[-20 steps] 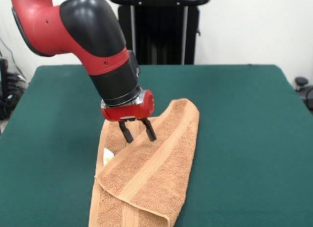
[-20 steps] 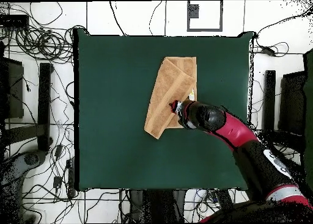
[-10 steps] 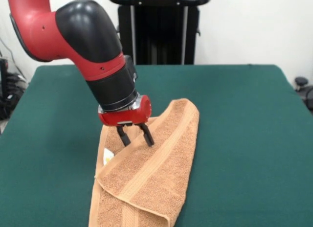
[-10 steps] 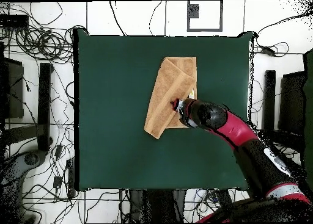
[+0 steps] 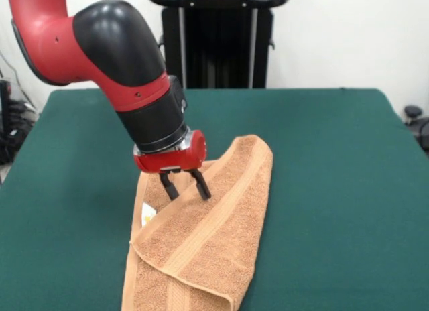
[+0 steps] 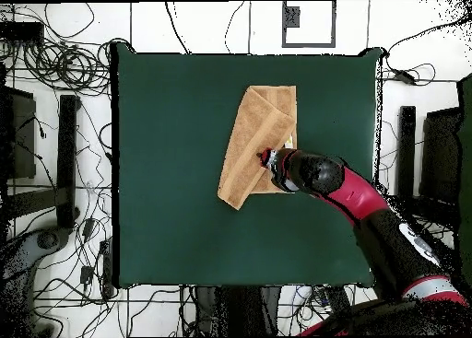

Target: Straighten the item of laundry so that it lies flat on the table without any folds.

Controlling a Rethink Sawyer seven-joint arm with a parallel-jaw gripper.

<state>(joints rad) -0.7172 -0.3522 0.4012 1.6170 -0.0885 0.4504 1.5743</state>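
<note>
a black upright stand (image 5: 218, 36) rises behind the far edge of the tabletop against a white wall (image 5: 335, 36). seen from above, tangled black cables (image 6: 55, 67) lie across a white tiled floor (image 6: 212, 26), and a dark square frame (image 6: 308, 23) sits beyond one edge.

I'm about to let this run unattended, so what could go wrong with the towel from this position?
1. The pincer is open with its tips at the folded towel; closing here may pinch both layers, so pulling would drag the fold instead of opening it.
2. The towel's near end runs to the bottom of the front view, near the table edge; a pull that way might slide it off.
</note>
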